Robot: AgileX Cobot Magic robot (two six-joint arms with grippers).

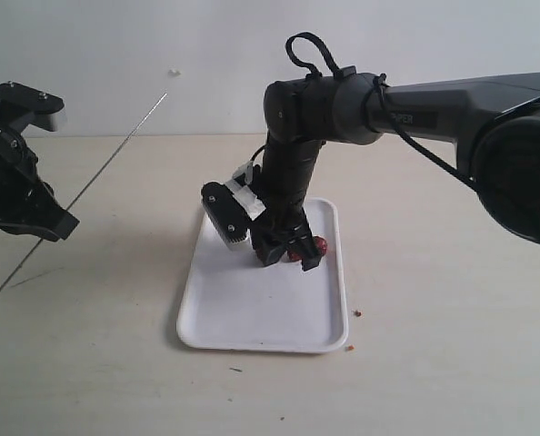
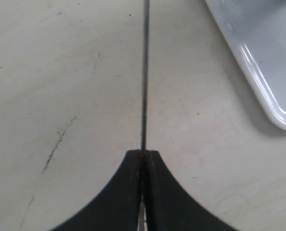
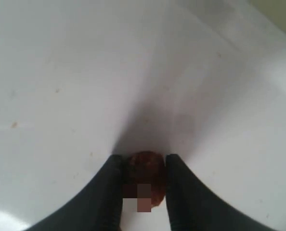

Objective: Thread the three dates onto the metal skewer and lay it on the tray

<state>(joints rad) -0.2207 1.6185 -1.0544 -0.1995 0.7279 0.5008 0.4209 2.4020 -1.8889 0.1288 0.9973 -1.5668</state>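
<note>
The date [image 3: 143, 168] between the right gripper's [image 1: 291, 258] fingers is blurred across its lower half in the right wrist view. In the exterior view that gripper hides most of the fruit on the tray [image 1: 252, 309], so no count is possible. The left gripper [image 1: 61, 225] covers part of the metal skewer [image 1: 115, 156].

Skewer [image 1: 97, 177] in your left hand [image 2: 143, 156], dates at your right hand [image 3: 143, 162], on the tray [image 1: 243, 309].
The thin, dark, straight skewer sticks out from your left hand's closed tips and slants above the surface [image 1: 434, 363]. One wrinkled reddish-brown date sits between your right hand's fingers, touching both. It rests on the white, low-rimmed tray, which lies flat under that hand and well apart from your left.
</note>
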